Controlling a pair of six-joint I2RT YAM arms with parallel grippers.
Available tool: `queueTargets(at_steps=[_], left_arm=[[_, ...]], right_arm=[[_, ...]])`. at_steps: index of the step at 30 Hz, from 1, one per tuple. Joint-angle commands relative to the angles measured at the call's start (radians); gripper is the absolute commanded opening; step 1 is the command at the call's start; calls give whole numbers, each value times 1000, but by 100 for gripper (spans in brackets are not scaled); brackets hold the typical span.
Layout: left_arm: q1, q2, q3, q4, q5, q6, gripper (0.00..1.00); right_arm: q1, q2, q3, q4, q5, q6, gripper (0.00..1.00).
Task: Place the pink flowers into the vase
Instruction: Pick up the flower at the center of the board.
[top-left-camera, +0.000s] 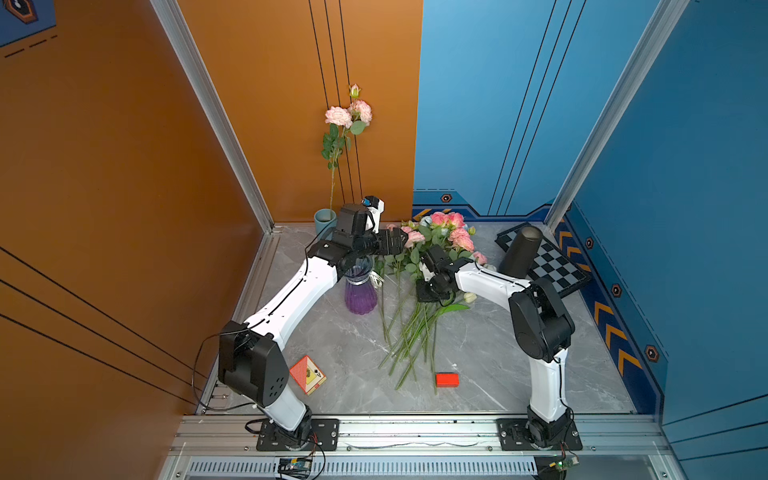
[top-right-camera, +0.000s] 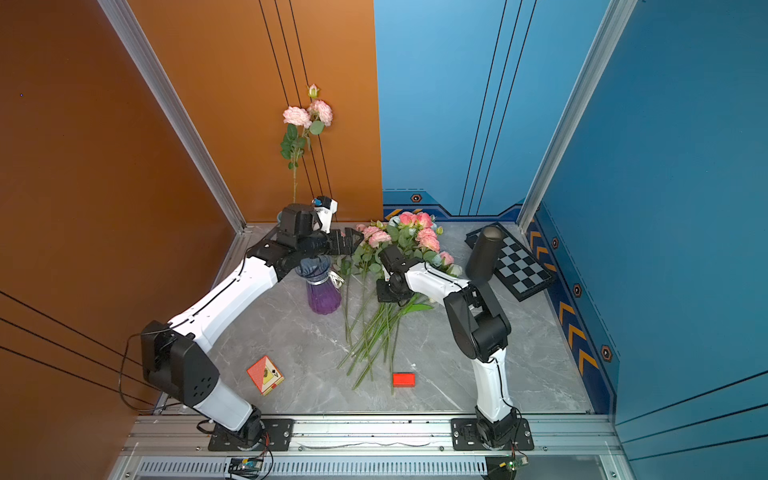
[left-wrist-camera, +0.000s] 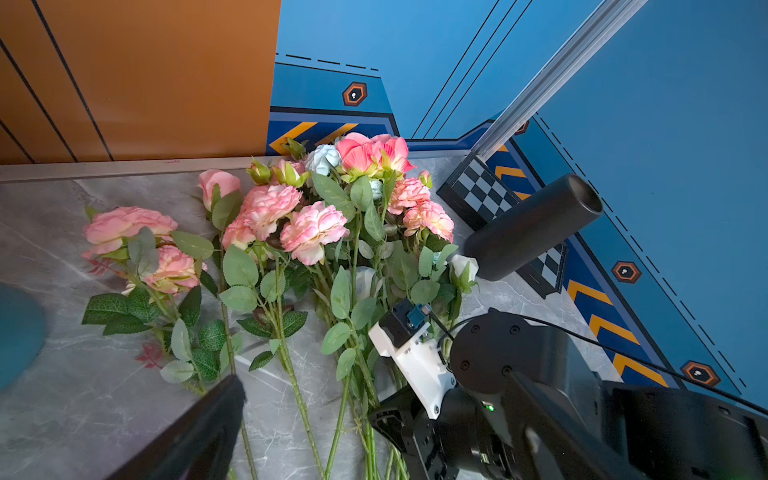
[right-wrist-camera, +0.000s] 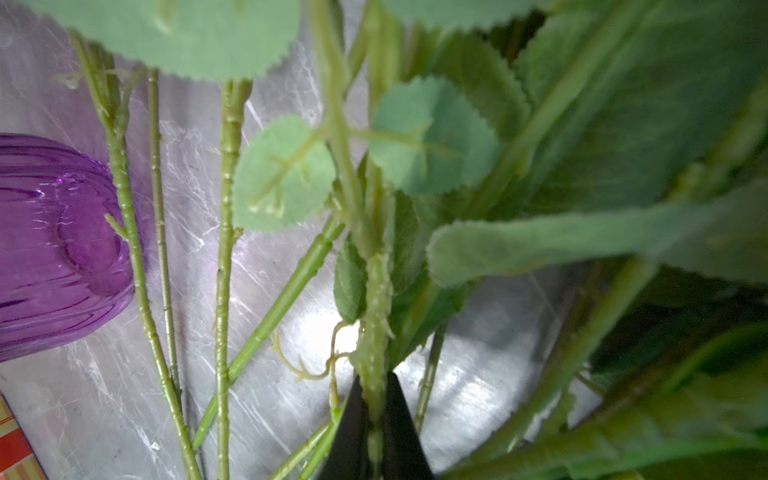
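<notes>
Flowers: the pink flowers (top-left-camera: 440, 245) lie in a loose heap on the table (top-left-camera: 519, 357), heads toward the back wall, stems (top-left-camera: 409, 340) fanned toward the front; blue and white blooms are mixed in among them.
Vase: the purple vase (top-left-camera: 360, 291) stands upright just beside the heap, on the left arm's side, its mouth partly hidden under that arm.
Other stem: one pink stem already stands in a teal cup (top-left-camera: 324, 219) in the back corner, not in the purple vase.
Right gripper: the right gripper (right-wrist-camera: 374, 428) is pinched shut on a single green stem (right-wrist-camera: 376, 291) low in the heap, the dark tips pressing it from both sides.
Left gripper: the left gripper (top-left-camera: 392, 243) hovers wide apart above the vase, holding nothing.
Handling: the flowers look light; stems seem stiff enough to lift by but thin and knobbly, so they may twist in the tips. Heads and leaves are soft fabric and probably snag on neighbours.
Where to hold: the bare stem below the leaves, as now, away from petals.
Risk: tangled leaves could drag a blue or white bloom up too.
</notes>
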Motion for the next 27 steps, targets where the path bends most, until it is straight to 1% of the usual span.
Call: queueTargets(at_steps=[1,5,10,13,16,20,25,27], left_arm=[[7,2,0,-12,-26,-1,99],[6,2,2,-12,-19,-3,99],[11,12,8,-13,7,-34,99],[15,43,37,-26,73,-54,99],[15,71,55,-30,104,-78,99],[13,85,70,-29,126,-87,99],[14,109,95,-31,170,-116,99],[15,114,103,-30,166,-119,99]], right_arm=[[-1,-62,24,-10,-15,-2,6],[-6,-110,55,-10,-2,2,6],[-25,-153,101,-10,6,6,6],[-31,-168,133,-10,10,0,5],[-34,-185,155,-2,7,-9,5],[-36,-227,149,33,-8,-15,5],[-36,-298,104,112,-40,-19,6],[-36,-314,95,132,-56,-18,6]])
